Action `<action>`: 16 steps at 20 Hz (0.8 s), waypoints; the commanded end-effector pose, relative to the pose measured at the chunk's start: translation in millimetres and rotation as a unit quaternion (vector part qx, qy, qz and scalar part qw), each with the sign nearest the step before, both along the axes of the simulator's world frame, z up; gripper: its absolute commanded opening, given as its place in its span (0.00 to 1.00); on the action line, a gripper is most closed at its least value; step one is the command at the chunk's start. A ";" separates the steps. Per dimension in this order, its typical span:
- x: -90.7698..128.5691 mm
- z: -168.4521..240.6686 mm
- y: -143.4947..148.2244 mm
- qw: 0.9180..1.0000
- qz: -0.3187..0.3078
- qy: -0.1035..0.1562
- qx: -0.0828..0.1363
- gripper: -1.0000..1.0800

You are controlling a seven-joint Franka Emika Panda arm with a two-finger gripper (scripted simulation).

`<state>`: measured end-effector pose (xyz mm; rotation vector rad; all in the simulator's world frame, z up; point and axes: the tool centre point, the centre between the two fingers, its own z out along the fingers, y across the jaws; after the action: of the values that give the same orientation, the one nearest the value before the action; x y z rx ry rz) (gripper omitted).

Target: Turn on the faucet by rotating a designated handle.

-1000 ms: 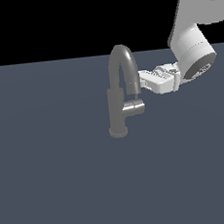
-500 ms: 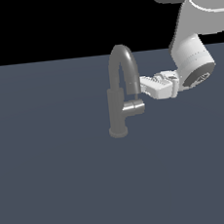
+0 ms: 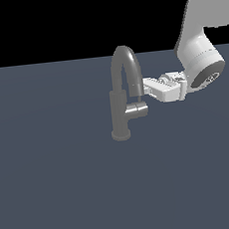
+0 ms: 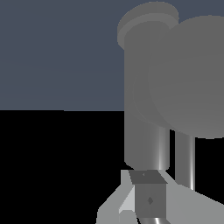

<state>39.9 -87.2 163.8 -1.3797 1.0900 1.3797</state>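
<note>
The grey faucet (image 3: 119, 113) stands upright on its round base, its arched spout curving over toward the exterior view's right. The handle (image 3: 138, 110) is a short stub jutting from the post toward that same side, just under the spout tip. My gripper (image 3: 146, 86) reaches in from the exterior view's right, its white fingers close together and holding nothing. Its tips sit beside the spout tip and a little above the handle. In the wrist view the faucet (image 4: 146, 109) and the round handle (image 4: 192, 78) fill the frame just beyond my fingertips (image 4: 148, 192).
The faucet stands on a flat dark blue-grey surface (image 3: 59, 192) that fills the lower part of the exterior view. My white arm (image 3: 201, 60) comes down from the upper corner on the exterior view's right.
My gripper has sunk slightly and edged away from the faucet, to the exterior view's right. The handle has not visibly turned.
</note>
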 end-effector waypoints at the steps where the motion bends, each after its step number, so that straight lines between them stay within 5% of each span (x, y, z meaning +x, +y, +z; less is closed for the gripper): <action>1: -5.4 1.1 -1.2 1.000 0.000 0.000 0.000 0.00; 16: -31.5 4.5 -5.8 1.000 -0.001 -0.002 0.000 0.00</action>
<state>11.0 -92.1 169.9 -1.3830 1.0878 1.3724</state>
